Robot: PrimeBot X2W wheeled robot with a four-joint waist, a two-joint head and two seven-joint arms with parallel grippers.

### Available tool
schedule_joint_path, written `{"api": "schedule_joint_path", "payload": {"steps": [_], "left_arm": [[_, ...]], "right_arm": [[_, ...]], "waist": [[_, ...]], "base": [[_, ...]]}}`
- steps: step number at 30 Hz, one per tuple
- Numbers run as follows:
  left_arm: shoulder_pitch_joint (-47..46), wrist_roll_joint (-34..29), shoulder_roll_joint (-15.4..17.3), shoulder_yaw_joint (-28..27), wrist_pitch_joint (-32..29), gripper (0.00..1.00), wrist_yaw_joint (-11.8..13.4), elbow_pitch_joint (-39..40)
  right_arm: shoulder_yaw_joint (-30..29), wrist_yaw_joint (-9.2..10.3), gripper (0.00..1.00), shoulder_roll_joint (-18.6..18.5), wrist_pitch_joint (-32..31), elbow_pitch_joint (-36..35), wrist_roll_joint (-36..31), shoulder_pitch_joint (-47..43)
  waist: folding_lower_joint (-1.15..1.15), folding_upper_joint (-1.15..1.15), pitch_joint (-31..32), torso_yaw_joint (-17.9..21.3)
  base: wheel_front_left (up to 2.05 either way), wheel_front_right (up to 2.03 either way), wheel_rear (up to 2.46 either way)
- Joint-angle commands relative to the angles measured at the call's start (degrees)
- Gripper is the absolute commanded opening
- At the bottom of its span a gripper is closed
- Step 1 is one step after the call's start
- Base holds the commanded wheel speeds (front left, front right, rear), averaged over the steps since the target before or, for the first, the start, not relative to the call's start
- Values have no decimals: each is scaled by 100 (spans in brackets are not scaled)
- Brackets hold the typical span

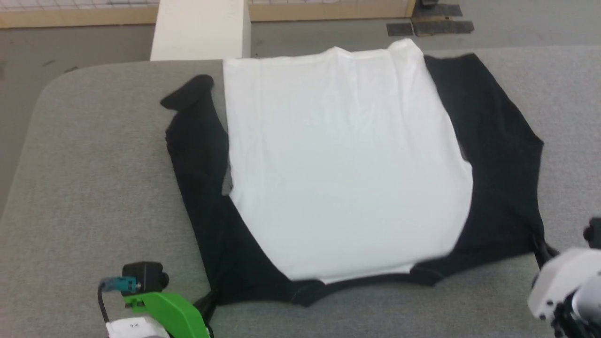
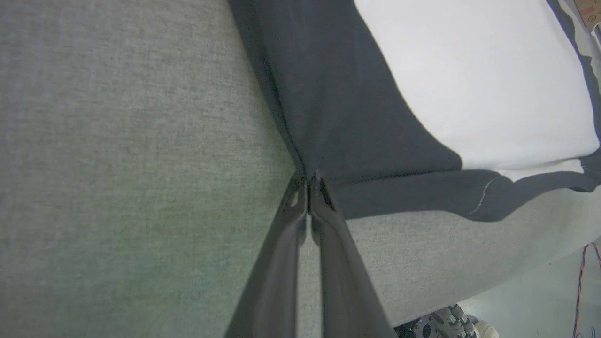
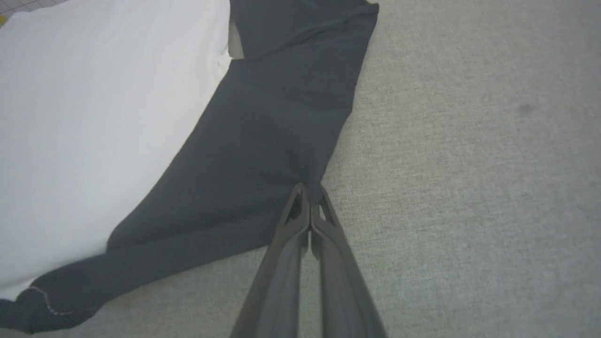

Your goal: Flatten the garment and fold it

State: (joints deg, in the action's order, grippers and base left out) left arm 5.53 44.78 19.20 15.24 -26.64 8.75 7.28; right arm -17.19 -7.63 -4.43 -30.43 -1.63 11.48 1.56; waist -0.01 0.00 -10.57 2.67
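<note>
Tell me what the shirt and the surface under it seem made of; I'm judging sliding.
The garment looks like soft matte knit, perhaps cotton: limp, finely creased. The table cover looks like matte grey woven fabric: its weave shows close up.

The left wrist has a bright green plastic bracket (image 1: 171, 312), a small black box camera (image 1: 145, 276) with a teal plug (image 1: 123, 283) and a thin black cable (image 1: 100, 300), and a white block (image 1: 134, 326). The right wrist is a smooth, rounded white shell (image 1: 563, 277). The left gripper (image 2: 307, 180) and the right gripper (image 3: 310, 195) each have two long, skinny dark fingers (image 2: 281, 263) with a little hole near each tip.
</note>
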Motion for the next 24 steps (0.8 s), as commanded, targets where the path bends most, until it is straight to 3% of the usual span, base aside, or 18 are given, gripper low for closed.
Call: {"api": "schedule_joint_path", "payload": {"steps": [1,6,10,21,22,23,24], "left_arm": [[166,-36,48,-55,45,0,92,-23],[374,-20,5,9,32,0,157,-32],[487,-24,29,74,0,0,146,-84],[277,-32,-132,177,451,0,-234,-842],[251,-38,-148,179,506,54,-266,-916],[222,-25,-167,187,554,100,-322,-1016],[202,-2,-183,185,595,100,-375,-1090]], "right_arm": [[-209,14,0,18,-117,-142,-89,-204],[-416,14,0,145,-516,-396,-48,-766],[-453,14,0,153,-602,-192,152,-1047],[-107,14,0,155,68,988,244,-913],[-82,14,19,155,126,1025,268,-892],[-37,14,70,155,169,1055,290,-883],[-18,14,100,155,182,1068,302,-885]], "waist": [[1,0,160,-128],[1,0,275,-150],[1,0,313,-120],[1,0,253,-27],[1,0,256,-21],[1,0,265,-12],[1,0,275,-6]], "base": [[0,0,0],[0,0,0],[0,0,0],[0,0,0],[0,0,0],[0,0,0],[0,0,0]]}}
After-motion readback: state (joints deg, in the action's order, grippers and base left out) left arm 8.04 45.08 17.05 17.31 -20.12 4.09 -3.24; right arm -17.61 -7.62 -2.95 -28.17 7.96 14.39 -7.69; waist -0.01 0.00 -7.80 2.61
